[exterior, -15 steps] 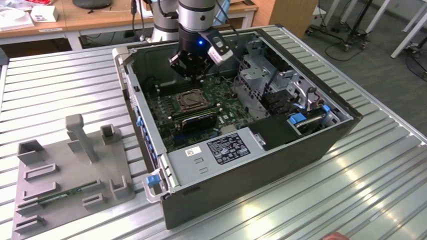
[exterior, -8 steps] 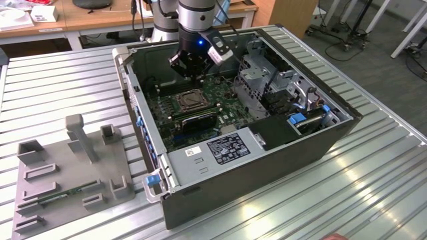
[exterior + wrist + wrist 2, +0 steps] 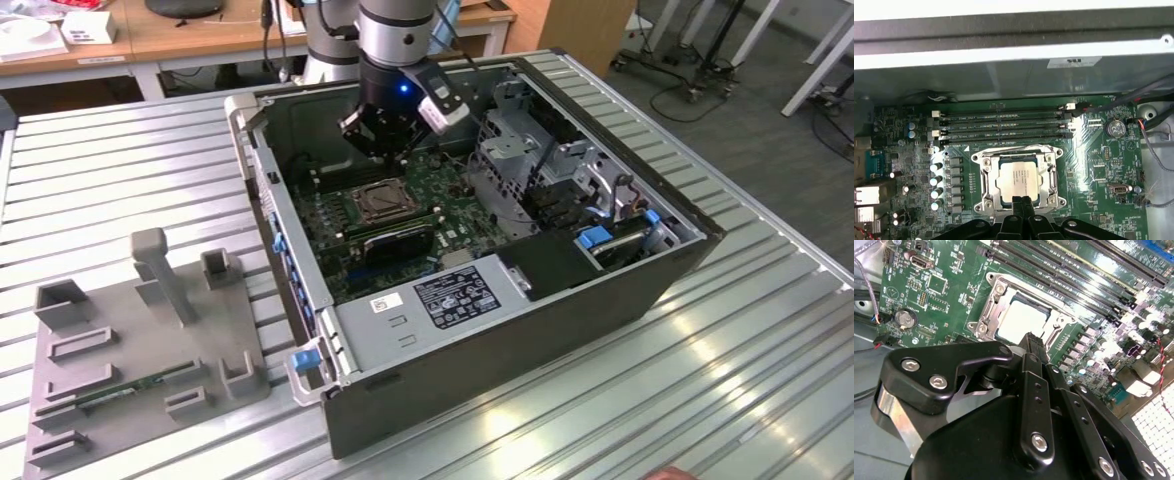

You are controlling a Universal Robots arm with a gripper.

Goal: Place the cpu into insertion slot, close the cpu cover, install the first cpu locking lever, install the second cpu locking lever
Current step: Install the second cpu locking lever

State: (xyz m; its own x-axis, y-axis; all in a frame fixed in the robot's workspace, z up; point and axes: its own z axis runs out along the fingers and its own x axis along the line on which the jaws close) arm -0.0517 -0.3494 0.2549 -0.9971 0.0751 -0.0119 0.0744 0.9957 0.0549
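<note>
The cpu (image 3: 1020,180) lies flat in the insertion slot (image 3: 985,196) on the green motherboard (image 3: 1094,170), its pale metal top showing. The silvery cpu cover (image 3: 1051,176) lies down around it, framing the chip through its window. In the second wrist view the cpu (image 3: 1023,321) and cover (image 3: 988,315) sit just beyond my fingertips. My gripper (image 3: 1021,202) is shut with nothing between its fingers, its tips at the socket's near edge. In the exterior view the gripper (image 3: 387,150) hangs inside the open computer case above the socket (image 3: 378,203). I cannot make out how the locking levers stand.
Long black memory slots (image 3: 1004,127) run beside the socket. A metal drive cage (image 3: 514,150) and the power supply (image 3: 441,295) stand inside the case. The case walls (image 3: 267,200) ring the board. A grey fixture (image 3: 134,340) sits on the slatted table at the exterior view's left.
</note>
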